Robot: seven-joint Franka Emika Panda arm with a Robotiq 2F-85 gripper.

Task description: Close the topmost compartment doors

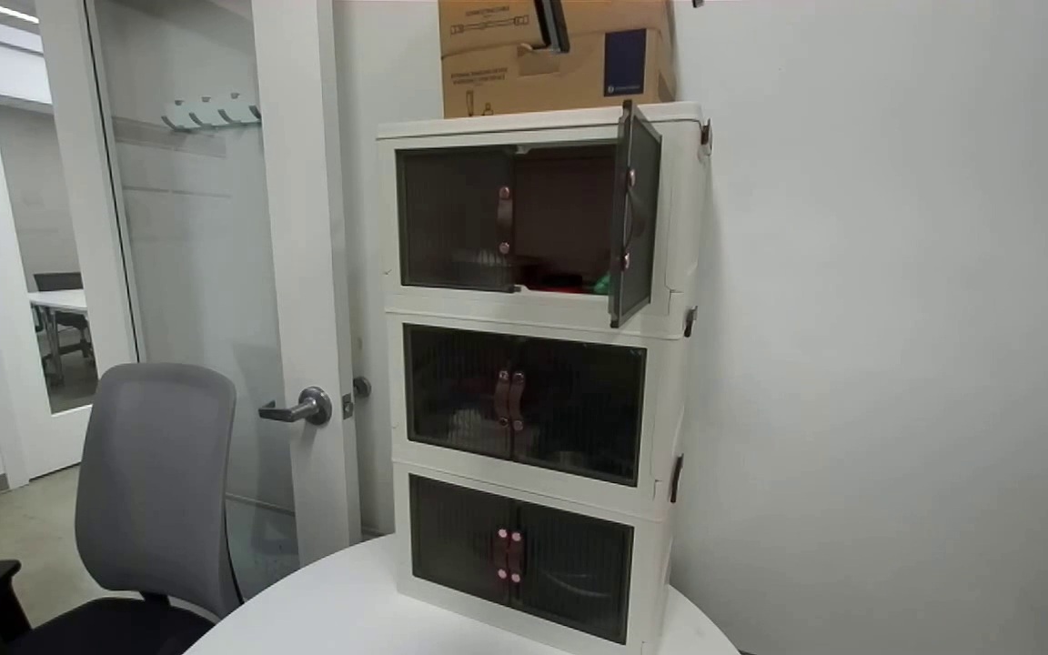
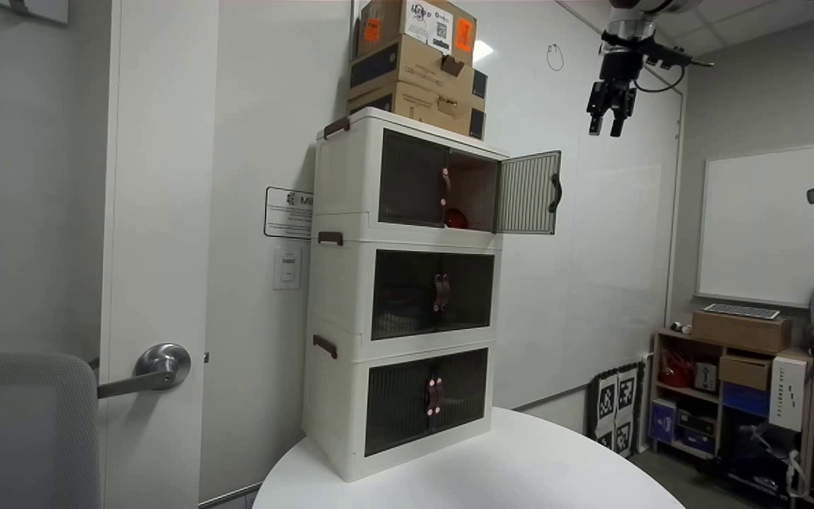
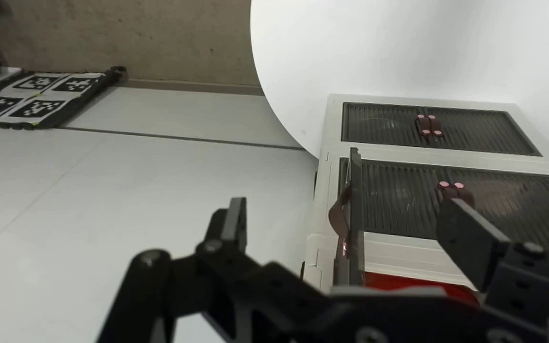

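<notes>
Half done, by my read. Below my pincer (image 2: 606,129), the closed topmost door (image 1: 451,218) sits flush as far as I can see — needs nothing more. The open topmost door (image 2: 528,192) stands swung out, also below the pincer and apart from it. Pincer's spread, holding nothing. What's left: get down to that door's outer side and push it home.

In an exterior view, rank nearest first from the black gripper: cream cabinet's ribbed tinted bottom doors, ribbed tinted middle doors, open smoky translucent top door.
1. Open top door: highest, swung outward.
2. Middle doors: one level down.
3. Bottom doors: lowest level.
</notes>
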